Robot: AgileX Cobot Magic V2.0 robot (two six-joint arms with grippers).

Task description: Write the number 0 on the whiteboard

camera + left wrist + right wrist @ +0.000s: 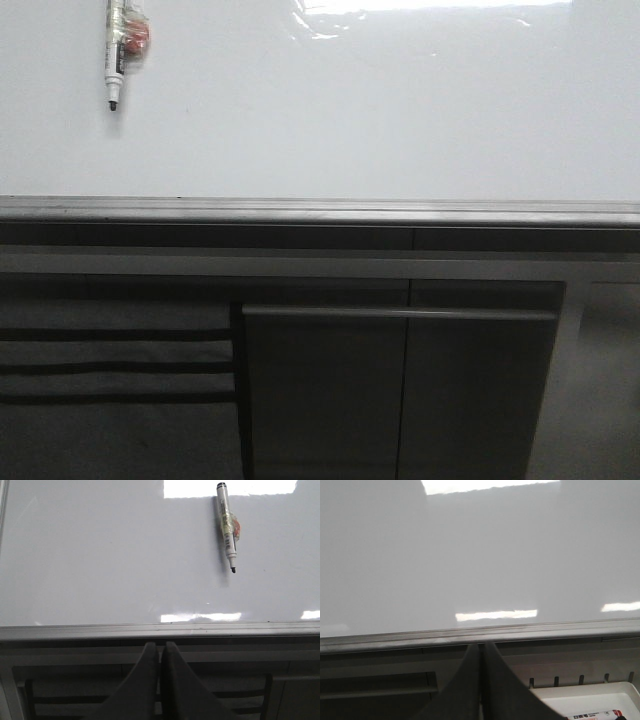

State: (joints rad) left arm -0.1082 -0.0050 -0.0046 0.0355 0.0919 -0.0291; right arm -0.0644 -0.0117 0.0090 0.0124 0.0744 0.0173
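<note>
The whiteboard (pixel 350 110) fills the upper front view, glossy white with a grey metal edge strip. No number 0 shows on it. A marker pen (pixel 118 55) sits on the board at far left, tip down; it also shows in the left wrist view (pixel 227 525). My left gripper (pixel 160 647) is shut and empty, below the board's edge strip. My right gripper (pixel 480 647) is shut and empty, also below the edge strip. The board also shows in the left wrist view (pixel 100 555) and the right wrist view (pixel 480 555). Neither gripper shows in the front view.
Dark grey cabinet panels (pixel 400 390) lie below the board's edge. A white tray (pixel 590 702) holding a second marker (pixel 597 715) sits low on the right in the right wrist view.
</note>
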